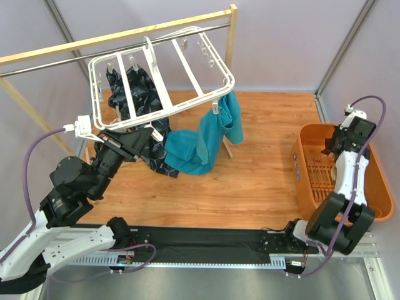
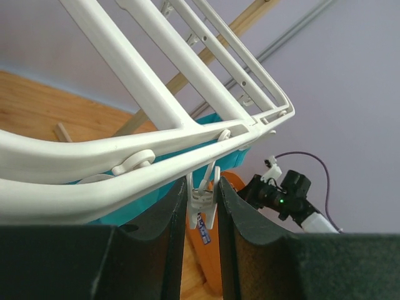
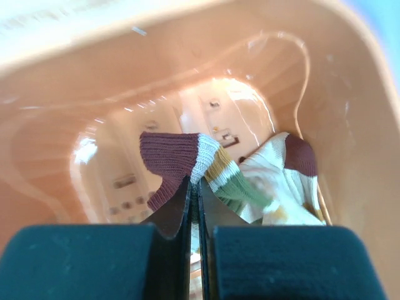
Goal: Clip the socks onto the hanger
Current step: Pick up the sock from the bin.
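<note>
The white hanger [image 1: 164,87] hangs tilted from the rail at the back left. My left gripper [image 1: 156,132] is under its near edge. In the left wrist view the hanger [image 2: 144,87] fills the top, and my left gripper [image 2: 203,190] is shut on a small white clip [image 2: 204,203] dangling from the frame. My right gripper [image 1: 329,147] is down in the orange basket [image 1: 300,181]. In the right wrist view my right gripper [image 3: 194,187] is shut on a striped sock [image 3: 187,159] with a maroon cuff. A second cream and maroon sock [image 3: 284,175] lies beside it.
A teal cloth [image 1: 206,137] and a dark navy patterned cloth [image 1: 140,87] hang clipped to the hanger. The wooden rack [image 1: 125,34] with its metal rail spans the back. The basket walls [image 3: 94,94] surround my right gripper.
</note>
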`<state>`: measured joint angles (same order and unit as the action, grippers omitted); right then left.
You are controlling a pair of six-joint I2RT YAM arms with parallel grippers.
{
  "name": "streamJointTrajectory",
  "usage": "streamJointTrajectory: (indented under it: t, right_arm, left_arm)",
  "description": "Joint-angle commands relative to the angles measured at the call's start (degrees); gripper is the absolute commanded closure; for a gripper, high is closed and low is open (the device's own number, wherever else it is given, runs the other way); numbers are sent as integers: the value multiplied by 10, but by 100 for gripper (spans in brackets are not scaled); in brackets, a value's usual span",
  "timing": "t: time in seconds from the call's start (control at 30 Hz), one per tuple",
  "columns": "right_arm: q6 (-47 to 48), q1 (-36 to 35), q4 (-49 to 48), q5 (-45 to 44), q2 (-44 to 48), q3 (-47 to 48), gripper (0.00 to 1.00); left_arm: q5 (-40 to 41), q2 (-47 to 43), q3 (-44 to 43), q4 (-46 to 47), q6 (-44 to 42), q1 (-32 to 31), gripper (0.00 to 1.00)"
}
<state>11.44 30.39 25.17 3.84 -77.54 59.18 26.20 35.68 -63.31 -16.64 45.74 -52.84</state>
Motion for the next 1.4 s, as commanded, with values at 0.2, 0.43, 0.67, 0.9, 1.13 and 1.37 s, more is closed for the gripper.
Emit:
streamJointTrajectory:
  t: [0.2, 0.43, 0.67, 0.9, 1.13, 1.37]
  right_arm:
    - [-71, -108, 95, -30, 234, 3, 100]
    - [-111, -222, 192, -55, 322, 76, 100]
    - [-214, -264, 224, 22, 397, 130, 100]
    - [-393, -275, 133, 292, 427, 140, 100]
    - [-555, -301, 10, 426, 463, 98, 100]
    - [-548, -405, -10, 413, 457, 42, 100]
  left_arm:
    - [-6, -11, 13, -19, 5, -2, 100]
    - [-3, -21, 9, -28, 1, -2, 100]
    - [-1, -17, -3, -37, -2, -2, 100]
    - [-25, -13, -5, -23, 6, -2, 100]
    - [-49, -13, -6, -17, 11, -2, 100]
    - [-60, 0, -14, -20, 9, -2, 100]
